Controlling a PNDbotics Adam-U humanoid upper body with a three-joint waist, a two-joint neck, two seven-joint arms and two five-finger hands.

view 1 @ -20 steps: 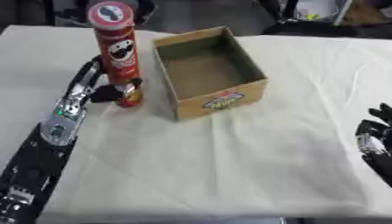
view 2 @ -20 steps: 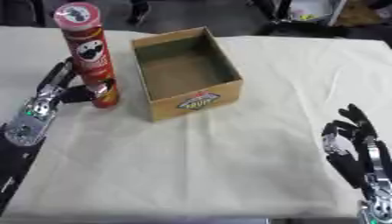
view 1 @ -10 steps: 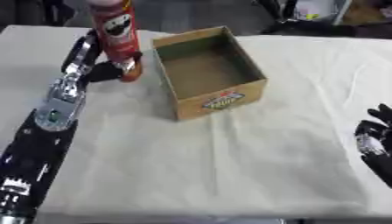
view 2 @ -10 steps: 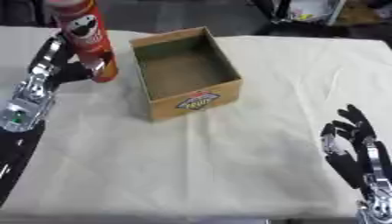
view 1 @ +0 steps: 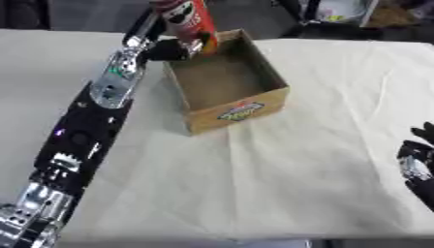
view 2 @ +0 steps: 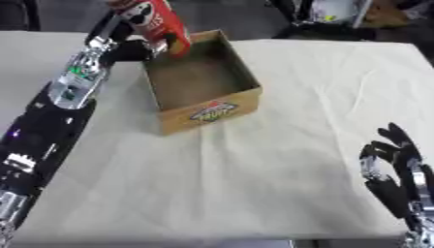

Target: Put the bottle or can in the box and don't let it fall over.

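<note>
Now the left hand point(view 1: 169, 48) is curled round a tall red crisp can point(view 1: 188, 22) in the upper left of the frame, gripping it near its lower end and carrying it in the air. The can leans a little and its base hangs over the far left corner of the open cardboard box point(view 1: 227, 85), about level with the rim. Its top runs out of the frame. The box sits on a cream tablecloth point(view 1: 297, 169) and shows nothing inside.

The right hand point(view 2: 394, 179) rests idle at the lower right edge, fingers spread and holding nothing.

The risks from here look plain. The can is tall and narrow, held low, so its weight sits well above the grip; a tilt at release would likely tip it against a wall or flat onto the floor of the box. Its base is also close to the far corner wall, and clipping that edge on the way down could shove the light box or knock the can askew. It needs to be upright and fully seated before the fingers let go.
</note>
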